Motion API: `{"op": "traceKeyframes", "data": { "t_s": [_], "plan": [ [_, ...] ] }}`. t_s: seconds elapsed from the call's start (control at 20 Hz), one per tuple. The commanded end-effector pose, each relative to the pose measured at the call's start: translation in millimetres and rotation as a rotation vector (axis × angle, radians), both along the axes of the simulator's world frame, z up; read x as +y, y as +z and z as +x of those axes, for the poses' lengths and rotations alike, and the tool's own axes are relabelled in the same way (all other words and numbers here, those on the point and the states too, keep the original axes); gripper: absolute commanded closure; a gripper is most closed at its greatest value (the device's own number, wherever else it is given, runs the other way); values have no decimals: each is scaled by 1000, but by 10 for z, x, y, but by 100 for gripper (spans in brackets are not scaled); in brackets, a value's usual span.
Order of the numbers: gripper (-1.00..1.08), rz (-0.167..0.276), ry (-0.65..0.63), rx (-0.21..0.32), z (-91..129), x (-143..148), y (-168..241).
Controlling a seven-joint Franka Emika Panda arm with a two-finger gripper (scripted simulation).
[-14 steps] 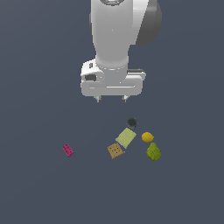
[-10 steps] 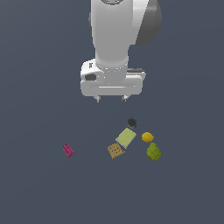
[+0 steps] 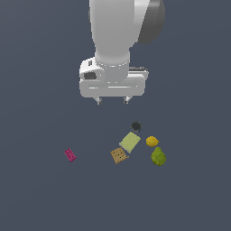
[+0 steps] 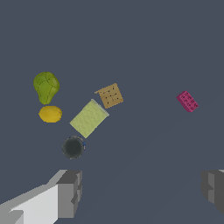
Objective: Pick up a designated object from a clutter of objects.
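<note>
The designated object, a flat pale yellow-green square slab [image 3: 130,141] [image 4: 89,118], lies on the grey floor in the middle of the clutter of objects. Around it are a tan dotted square [image 3: 119,155] [image 4: 110,95], a yellow lemon [image 3: 152,141] [image 4: 50,113], a green pear [image 3: 158,156] [image 4: 46,86] and a dark round thing [image 3: 136,126] [image 4: 73,147]. A magenta block [image 3: 70,154] [image 4: 187,101] lies apart at the exterior view's left. My gripper [image 3: 112,100] [image 4: 142,188] hangs open well above the floor, up and to the left of the slab, holding nothing.
The big white arm body [image 3: 117,40] fills the upper middle of the exterior view. Bare grey floor surrounds the small cluster on all sides.
</note>
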State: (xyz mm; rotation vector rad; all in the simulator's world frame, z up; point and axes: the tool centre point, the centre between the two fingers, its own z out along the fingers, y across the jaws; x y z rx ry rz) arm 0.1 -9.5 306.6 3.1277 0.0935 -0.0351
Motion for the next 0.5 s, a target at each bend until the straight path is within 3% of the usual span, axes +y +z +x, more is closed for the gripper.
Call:
{"op": "traceKeyframes", "data": {
  "t_s": [0.0,0.45],
  "plan": [
    [-92,0,-1,0,1,3,-6],
    [-92,1,-57,-3,63,74,-194]
  ]
}}
